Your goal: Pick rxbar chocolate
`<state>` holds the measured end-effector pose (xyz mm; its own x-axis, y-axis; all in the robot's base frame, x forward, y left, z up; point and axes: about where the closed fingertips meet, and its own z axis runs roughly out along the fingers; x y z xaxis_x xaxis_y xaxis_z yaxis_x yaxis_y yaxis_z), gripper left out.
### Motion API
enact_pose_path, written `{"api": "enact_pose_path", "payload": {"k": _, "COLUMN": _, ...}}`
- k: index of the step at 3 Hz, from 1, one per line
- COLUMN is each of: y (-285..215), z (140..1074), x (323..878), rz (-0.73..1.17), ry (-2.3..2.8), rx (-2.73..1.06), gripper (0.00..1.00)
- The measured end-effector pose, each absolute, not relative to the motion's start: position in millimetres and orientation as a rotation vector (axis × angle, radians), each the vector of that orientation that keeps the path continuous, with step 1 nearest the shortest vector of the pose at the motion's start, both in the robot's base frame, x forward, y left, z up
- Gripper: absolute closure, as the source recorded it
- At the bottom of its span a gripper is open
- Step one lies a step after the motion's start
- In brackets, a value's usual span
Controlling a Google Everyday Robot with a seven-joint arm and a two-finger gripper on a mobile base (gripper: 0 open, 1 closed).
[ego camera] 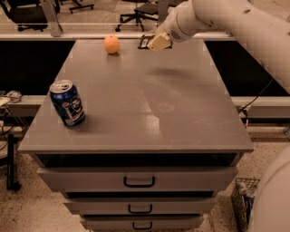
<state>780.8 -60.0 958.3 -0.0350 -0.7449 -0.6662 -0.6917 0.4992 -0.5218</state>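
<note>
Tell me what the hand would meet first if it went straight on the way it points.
Hard to say: the round orange fruit is left of the hand holding the dark flat bar, but height is unclear, so what it would meet first can't be told.

Grey drawer cabinet (136,131), office chairs (141,11) behind, speckled floor (27,210).

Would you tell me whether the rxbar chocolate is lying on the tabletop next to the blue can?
No, the rxbar chocolate is held in the gripper over the table's far edge near the orange, far from the blue can.
</note>
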Motion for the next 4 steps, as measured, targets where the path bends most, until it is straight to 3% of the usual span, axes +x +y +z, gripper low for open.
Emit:
{"api": "enact_pose_path", "payload": {"k": 3, "y": -127, "z": 1041, "x": 751, "rz": 0.007, "ry": 1.646, "rx": -1.004, "gripper": 1.0}}
{"api": "enact_pose_path", "payload": {"k": 4, "y": -127, "z": 1041, "x": 751, "rz": 0.007, "ry": 1.646, "rx": -1.004, "gripper": 1.0}}
